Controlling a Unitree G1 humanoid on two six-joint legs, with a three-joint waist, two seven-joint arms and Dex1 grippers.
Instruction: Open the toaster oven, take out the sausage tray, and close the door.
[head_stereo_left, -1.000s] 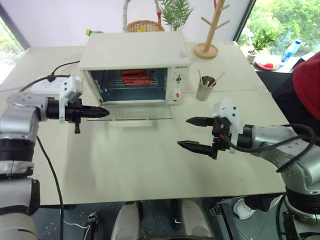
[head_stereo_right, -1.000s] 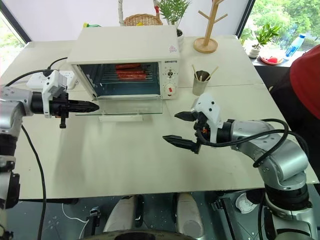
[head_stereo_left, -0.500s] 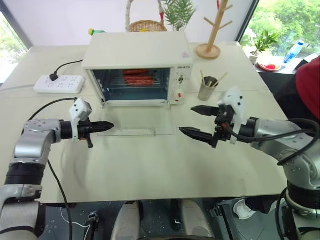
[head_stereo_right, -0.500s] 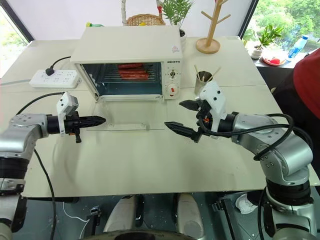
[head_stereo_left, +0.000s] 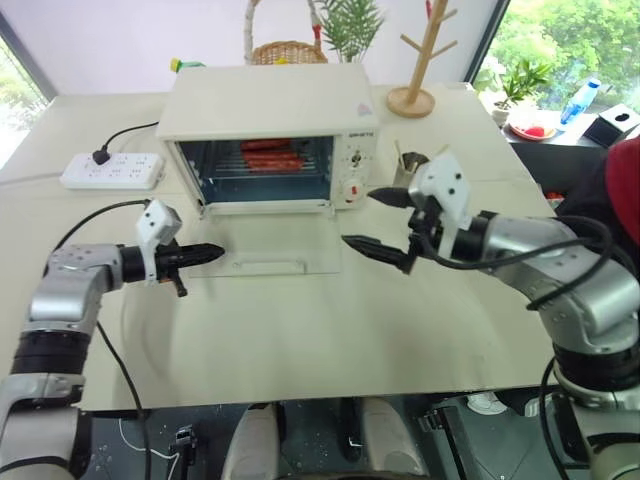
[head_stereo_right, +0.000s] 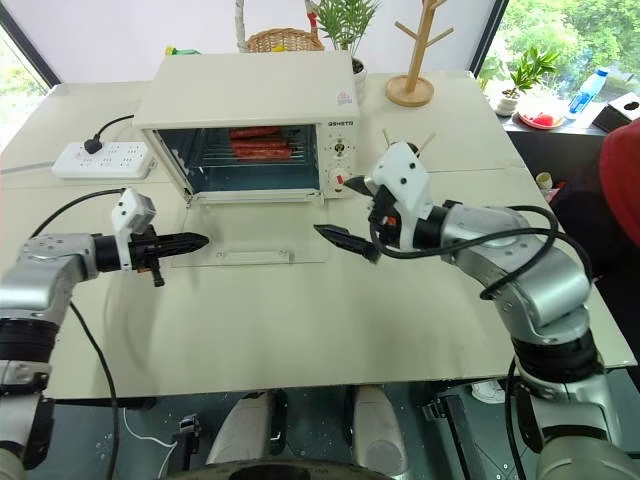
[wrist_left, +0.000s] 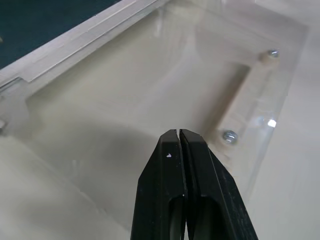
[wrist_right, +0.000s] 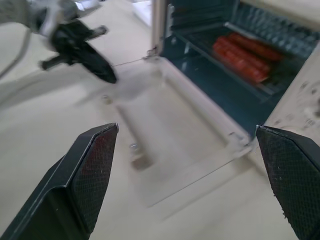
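Observation:
The cream toaster oven (head_stereo_left: 270, 100) stands at the back of the table with its glass door (head_stereo_left: 275, 250) folded down flat, white handle (head_stereo_left: 268, 266) nearest me. Inside, on the wire rack, lies the sausage tray (head_stereo_left: 272, 155) with reddish sausages; the right wrist view shows the tray (wrist_right: 245, 55) too. My left gripper (head_stereo_left: 215, 253) is shut and empty, hovering just off the door's left edge and pointing across it. My right gripper (head_stereo_left: 360, 218) is open wide and empty, in front of the oven's dial panel above the door's right end.
A white power strip (head_stereo_left: 112, 170) with its cable lies left of the oven. A metal cup (head_stereo_left: 408, 165) of sticks stands right of it, behind my right gripper. A wicker basket (head_stereo_left: 288, 50) and a wooden peg stand (head_stereo_left: 415, 95) are at the back. A person in red (head_stereo_left: 625, 190) is at the right edge.
My right gripper has moved up and left toward the oven's right front, still open. My left gripper has sunk to just beside the open door, still shut.

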